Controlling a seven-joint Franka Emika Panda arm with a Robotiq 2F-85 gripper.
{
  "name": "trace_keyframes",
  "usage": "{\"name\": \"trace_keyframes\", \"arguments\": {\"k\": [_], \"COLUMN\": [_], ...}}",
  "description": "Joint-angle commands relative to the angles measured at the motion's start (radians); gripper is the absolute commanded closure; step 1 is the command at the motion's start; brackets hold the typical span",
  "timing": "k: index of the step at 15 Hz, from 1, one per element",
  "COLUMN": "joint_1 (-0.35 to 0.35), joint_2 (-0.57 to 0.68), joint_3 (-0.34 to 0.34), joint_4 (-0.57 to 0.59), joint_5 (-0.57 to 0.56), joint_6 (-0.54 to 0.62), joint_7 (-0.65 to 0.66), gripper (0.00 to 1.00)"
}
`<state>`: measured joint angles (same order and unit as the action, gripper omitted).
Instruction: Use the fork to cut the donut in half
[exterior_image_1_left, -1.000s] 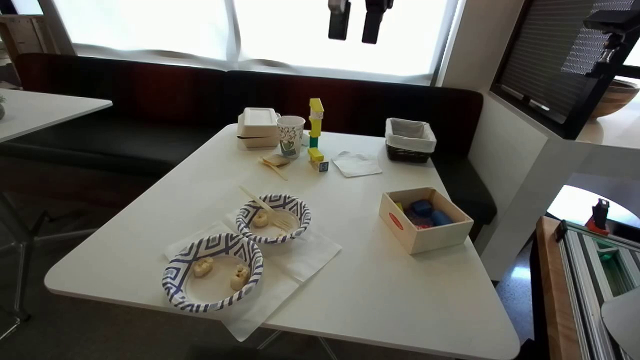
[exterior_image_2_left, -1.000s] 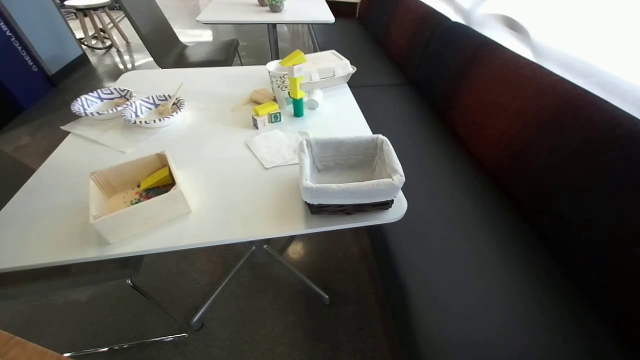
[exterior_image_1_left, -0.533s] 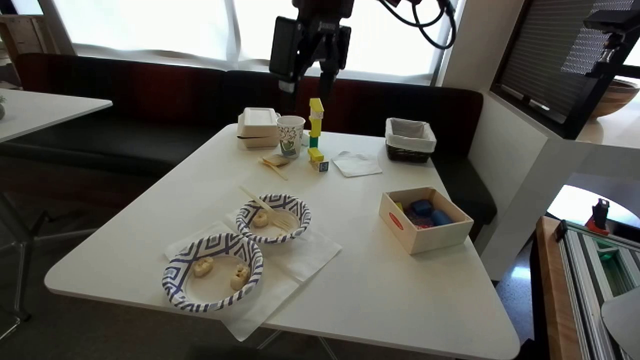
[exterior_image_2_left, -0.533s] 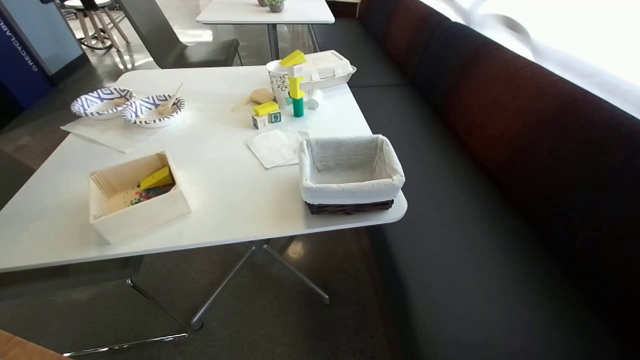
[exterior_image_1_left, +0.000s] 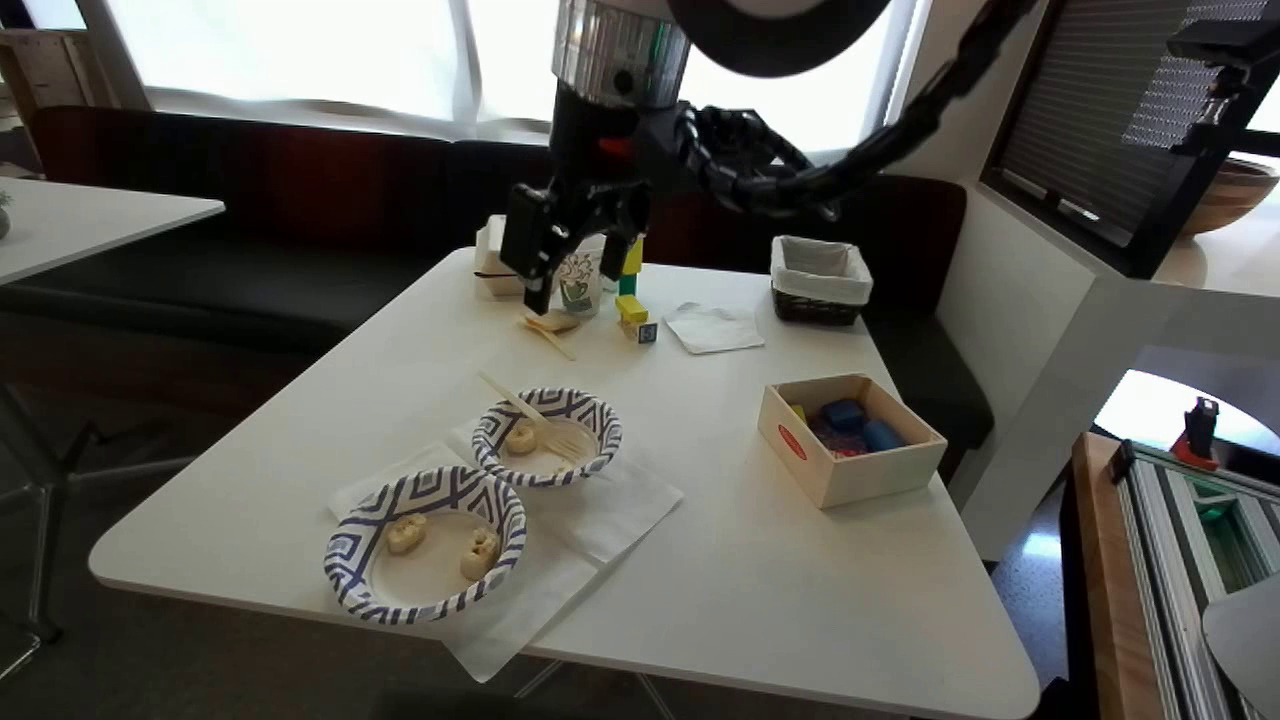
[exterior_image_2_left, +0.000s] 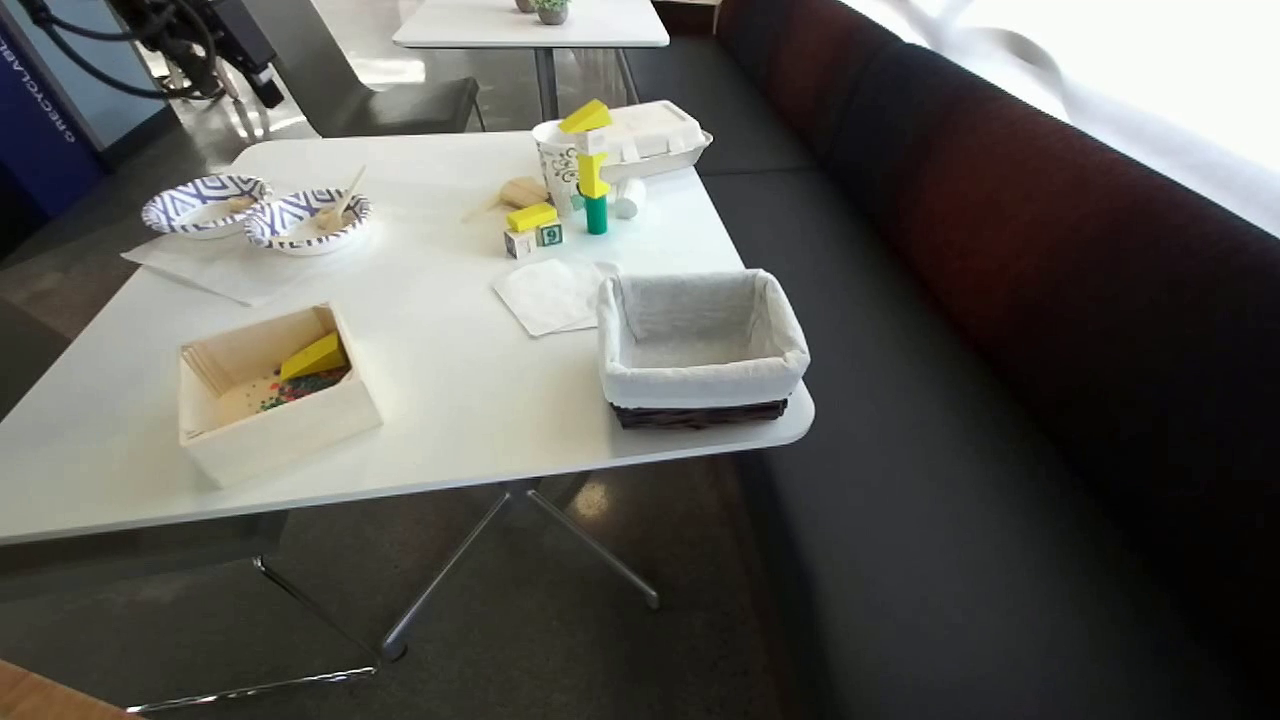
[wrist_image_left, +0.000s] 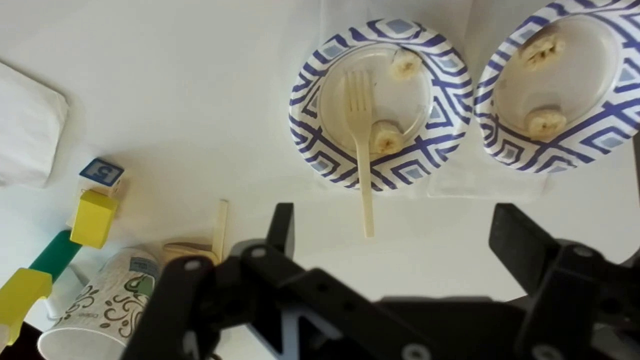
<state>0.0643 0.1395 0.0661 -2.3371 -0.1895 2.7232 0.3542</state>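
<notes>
Lower than before, the robot arm (exterior_image_1_left: 620, 60) hangs with its gripper (wrist_image_left: 394, 222) wide apart. One patterned bowl (wrist_image_left: 306, 90) may tip if the gripper bumps the fork (wrist_image_left: 363, 155), lying inside with its handle poking out, beside banana slices (wrist_image_left: 386, 138) (no donut shows).

1 basket (exterior_image_2_left: 703, 386), 1 wooden box (exterior_image_2_left: 285, 432).

I see a cream fork (wrist_image_left: 364, 157) leaning in a bowl (wrist_image_left: 444, 107), handle over the rim; in the wrist view its tines point to twelve o'clock, handle to six. Just beside its neck, near six, sits a pale slice (wrist_image_left: 388, 138); another slice (wrist_image_left: 405, 64) lies near one. The next bowl (wrist_image_left: 580, 87), at three, holds two more slices (wrist_image_left: 545, 123).
</notes>
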Motion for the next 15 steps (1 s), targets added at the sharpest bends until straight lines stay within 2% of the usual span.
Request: {"name": "trace_keyframes", "arguments": {"k": [1, 2, 3, 6, 10, 15], "joint_1": [0.062, 0.072, 0.061, 0.081, 0.083, 0.126], "joint_2": [0.111, 0.141, 0.077, 0.127, 0.131, 0.198], "joint_3": [-0.074, -0.084, -0.075, -0.095, -0.096, -0.145], "joint_4": [0.039, 0.056, 0.015, 0.043, 0.053, 0.075], "joint_5": [-0.115, -0.102, -0.059, -0.055, -0.055, -0.094], "joint_6": [0.076, 0.07, 0.054, 0.056, 0.056, 0.096], "joint_7": [0.155, 0.153, 0.089, 0.098, 0.099, 0.145], "gripper": [0.0, 0.0, 0.0, 0.0, 0.0, 0.0]}}
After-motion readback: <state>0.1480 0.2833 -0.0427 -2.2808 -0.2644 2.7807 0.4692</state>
